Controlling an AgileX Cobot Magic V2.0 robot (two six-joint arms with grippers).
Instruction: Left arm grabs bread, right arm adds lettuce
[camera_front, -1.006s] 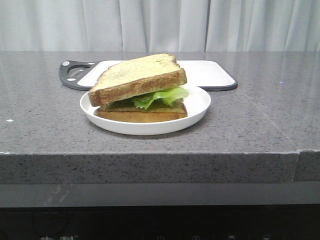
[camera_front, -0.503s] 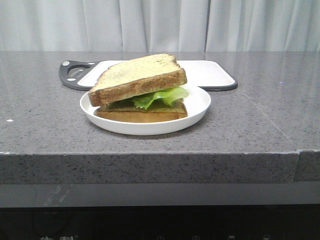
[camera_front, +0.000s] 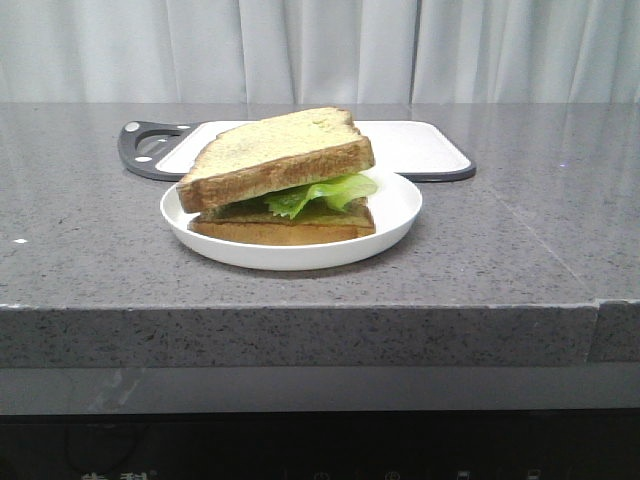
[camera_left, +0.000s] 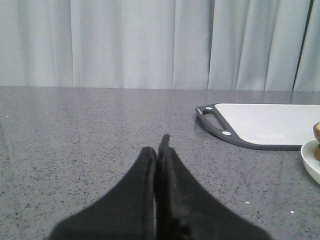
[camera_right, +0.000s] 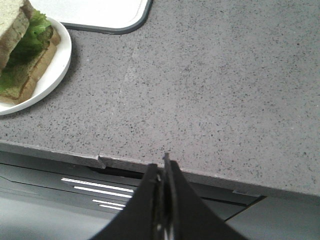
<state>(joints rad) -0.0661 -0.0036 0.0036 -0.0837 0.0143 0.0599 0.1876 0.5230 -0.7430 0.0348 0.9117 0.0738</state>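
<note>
The thick bread (camera_front: 275, 155) lies tilted on top of the lettuce (camera_front: 325, 190), which rests on a thinner slice (camera_front: 285, 228) on a white plate (camera_front: 395, 205). The sandwich also shows in the right wrist view, with bread (camera_right: 12, 22) and lettuce (camera_right: 27, 42). Neither arm shows in the front view. My left gripper (camera_left: 159, 150) is shut and empty, low over the counter, left of the plate's rim (camera_left: 311, 160). My right gripper (camera_right: 163, 167) is shut and empty at the counter's front edge, right of the plate (camera_right: 47, 75).
A white cutting board (camera_front: 410, 145) with a dark rim and handle lies behind the plate; it also shows in the left wrist view (camera_left: 270, 125). The grey stone counter (camera_front: 520, 250) ends at a front edge (camera_right: 225, 175). Pale curtains hang behind.
</note>
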